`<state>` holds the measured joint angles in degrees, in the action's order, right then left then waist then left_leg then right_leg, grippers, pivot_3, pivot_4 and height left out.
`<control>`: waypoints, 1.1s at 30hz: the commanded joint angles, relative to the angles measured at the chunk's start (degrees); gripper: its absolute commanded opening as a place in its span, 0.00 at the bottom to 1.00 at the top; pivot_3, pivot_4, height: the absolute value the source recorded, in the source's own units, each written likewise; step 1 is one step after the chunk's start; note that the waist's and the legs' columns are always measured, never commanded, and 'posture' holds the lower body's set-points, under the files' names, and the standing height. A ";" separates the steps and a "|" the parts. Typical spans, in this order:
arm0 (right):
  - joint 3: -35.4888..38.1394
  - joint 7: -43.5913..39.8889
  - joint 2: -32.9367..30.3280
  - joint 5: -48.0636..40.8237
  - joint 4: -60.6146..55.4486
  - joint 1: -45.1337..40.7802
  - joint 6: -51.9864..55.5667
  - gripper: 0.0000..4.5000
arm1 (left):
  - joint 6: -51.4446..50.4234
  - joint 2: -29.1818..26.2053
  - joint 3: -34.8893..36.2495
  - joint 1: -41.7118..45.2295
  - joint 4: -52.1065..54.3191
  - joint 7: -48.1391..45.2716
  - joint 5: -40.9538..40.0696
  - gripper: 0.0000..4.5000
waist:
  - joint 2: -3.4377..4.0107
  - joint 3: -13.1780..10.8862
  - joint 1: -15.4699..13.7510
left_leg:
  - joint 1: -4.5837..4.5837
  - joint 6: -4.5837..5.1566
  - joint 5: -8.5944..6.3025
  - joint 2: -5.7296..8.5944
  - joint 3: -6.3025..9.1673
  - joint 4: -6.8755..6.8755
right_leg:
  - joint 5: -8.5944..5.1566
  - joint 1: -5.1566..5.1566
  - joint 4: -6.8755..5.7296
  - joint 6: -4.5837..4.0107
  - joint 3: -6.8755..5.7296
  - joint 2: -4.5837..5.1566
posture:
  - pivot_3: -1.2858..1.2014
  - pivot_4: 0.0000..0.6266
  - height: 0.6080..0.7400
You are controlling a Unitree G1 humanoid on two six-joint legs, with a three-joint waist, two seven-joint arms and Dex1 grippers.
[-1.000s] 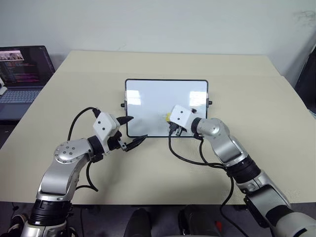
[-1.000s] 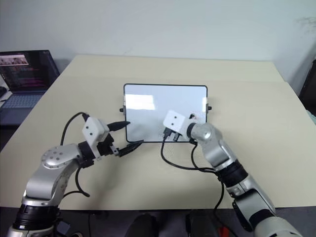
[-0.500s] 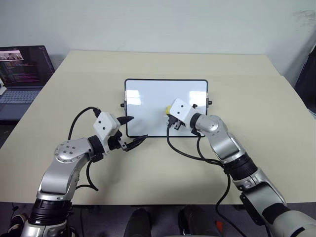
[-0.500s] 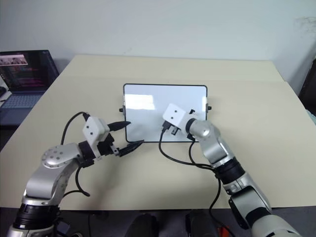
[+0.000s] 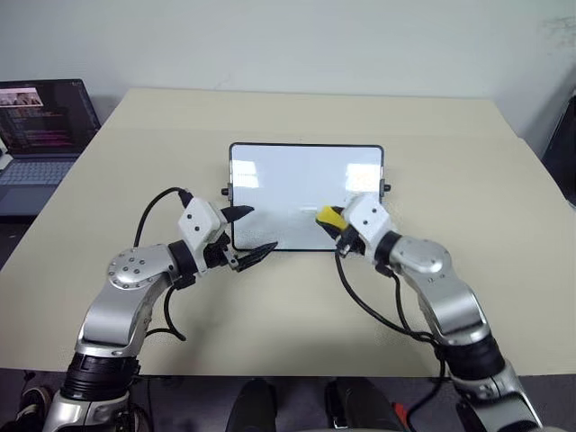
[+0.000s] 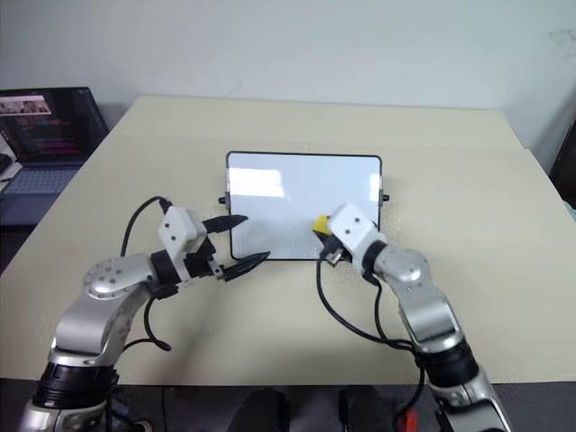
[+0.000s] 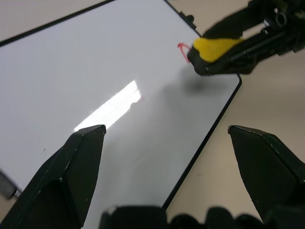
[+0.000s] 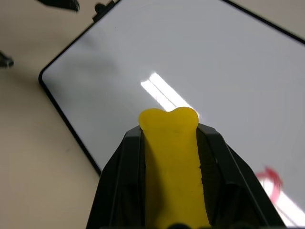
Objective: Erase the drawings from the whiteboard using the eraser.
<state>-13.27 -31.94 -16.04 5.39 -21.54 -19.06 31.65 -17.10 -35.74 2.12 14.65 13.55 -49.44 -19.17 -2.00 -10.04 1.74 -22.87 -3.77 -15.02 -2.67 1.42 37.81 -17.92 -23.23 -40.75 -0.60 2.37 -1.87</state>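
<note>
Left eye view: one glossy white whiteboard with a thin black frame lies on the beige worktop, one open dark laptop stands at the worktop's far left edge, and two grippers are over the board's near edge. One left gripper has its black fingers spread and empty at the board's near left corner, as before. One right gripper has its fingers clenched on the single small bright yellow eraser block; since a second ago this hand has risen, shifted a little to the right and rolled. Left wrist view: its own two fingers stand wide apart over the board, and one red marker scribble shows just beside the eraser. Right wrist view: the eraser is squeezed between the two fingers, raised off the board, with one red mark near it.
</note>
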 commanded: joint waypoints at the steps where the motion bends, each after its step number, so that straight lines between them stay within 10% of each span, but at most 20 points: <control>1: 0.92 1.10 -2.10 0.13 -3.62 3.46 -1.03 0.25 | 1.40 -0.37 -1.23 2.00 0.85 -2.18 -0.55 1.00 | 0.00 0.00 0.14 | 0.03 0.00 0.00 0.00 -0.01 0.00 | -0.01 0.00 -0.03 0.01 0.01 -0.01 | 0.52 0.24 1.00; 33: 4.14 15.11 -0.48 4.44 14.05 -10.30 -6.49 0.24 | -1.97 -1.06 -3.41 2.34 2.29 -1.27 0.77 1.00 | 0.02 -0.03 -0.05 | -0.03 0.00 0.00 0.03 -0.05 0.04 | 0.00 0.00 -0.01 -0.01 0.04 -0.01 | 0.52 0.24 1.00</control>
<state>-11.07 -18.35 -16.10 9.30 -7.21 -28.12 27.04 -19.18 -36.88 -1.07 16.20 13.88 -50.63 -17.66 -1.98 -10.07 1.70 -22.88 -3.77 -15.01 -2.64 1.37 37.85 -17.92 -23.23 -40.78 -0.61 2.42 -1.88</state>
